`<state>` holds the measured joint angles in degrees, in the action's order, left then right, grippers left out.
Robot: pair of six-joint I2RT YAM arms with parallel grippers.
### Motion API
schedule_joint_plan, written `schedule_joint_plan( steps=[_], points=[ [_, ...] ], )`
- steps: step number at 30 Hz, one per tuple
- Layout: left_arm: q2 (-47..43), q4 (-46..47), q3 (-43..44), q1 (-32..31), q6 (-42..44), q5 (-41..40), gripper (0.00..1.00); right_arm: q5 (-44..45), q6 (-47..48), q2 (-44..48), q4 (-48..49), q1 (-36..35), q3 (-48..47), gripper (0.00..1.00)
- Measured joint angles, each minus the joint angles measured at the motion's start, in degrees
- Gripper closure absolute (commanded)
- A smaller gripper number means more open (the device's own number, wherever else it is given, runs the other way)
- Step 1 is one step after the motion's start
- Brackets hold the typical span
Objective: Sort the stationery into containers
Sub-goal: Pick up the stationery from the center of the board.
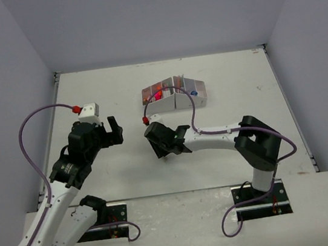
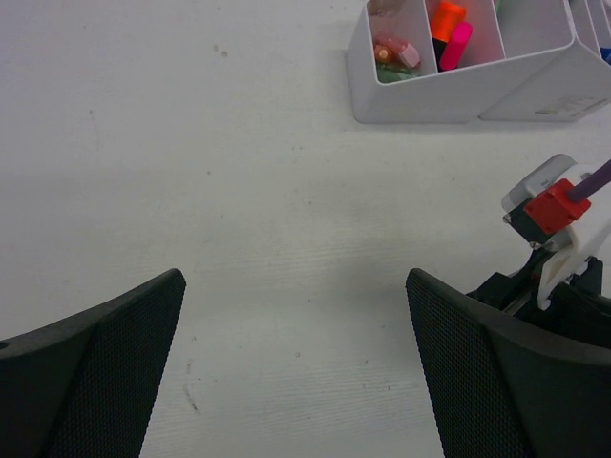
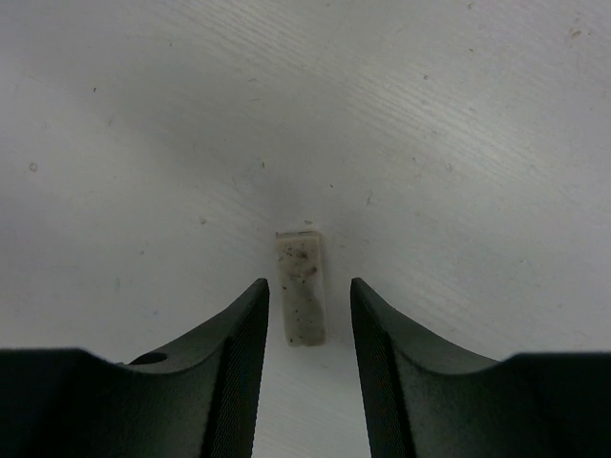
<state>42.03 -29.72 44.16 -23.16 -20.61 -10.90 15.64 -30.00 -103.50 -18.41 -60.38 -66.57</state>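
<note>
A small off-white speckled eraser piece (image 3: 302, 286) lies flat on the table between the fingertips of my right gripper (image 3: 308, 284). The jaws are open, with a narrow gap on each side of the piece. In the top view my right gripper (image 1: 168, 144) is low over the table in front of the white organiser box (image 1: 175, 95) and hides the piece. My left gripper (image 1: 115, 133) is open and empty, as the left wrist view (image 2: 296, 286) shows. The organiser box (image 2: 458, 95) holds an orange and a pink highlighter (image 2: 449, 33) and small pink pieces (image 2: 396, 52).
My right arm's wrist with its red connector (image 2: 554, 205) sits close to the right of my left gripper. The white table (image 1: 86, 91) is bounded by grey walls at the back and sides. Purple cables loop from both arms.
</note>
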Motion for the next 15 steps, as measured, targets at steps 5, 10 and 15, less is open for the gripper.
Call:
schedule_joint_plan(
  steps=[5, 10, 15],
  points=[
    [0.0, 0.1, 0.0, 0.0, 0.2, -0.3, 0.0, -0.2, 0.0, -2.6, -0.3, -0.3, -0.7, 0.61],
    [0.9, 0.0, 0.0, 0.0, 0.2, -1.3, 0.0, -0.6, 0.0, -3.4, -0.5, -0.8, -0.8, 0.62],
    [0.9, 0.0, 0.0, 0.0, 0.2, -1.4, 0.0, -1.4, 0.0, -3.4, -0.3, -1.1, -0.8, 0.68]
  ],
)
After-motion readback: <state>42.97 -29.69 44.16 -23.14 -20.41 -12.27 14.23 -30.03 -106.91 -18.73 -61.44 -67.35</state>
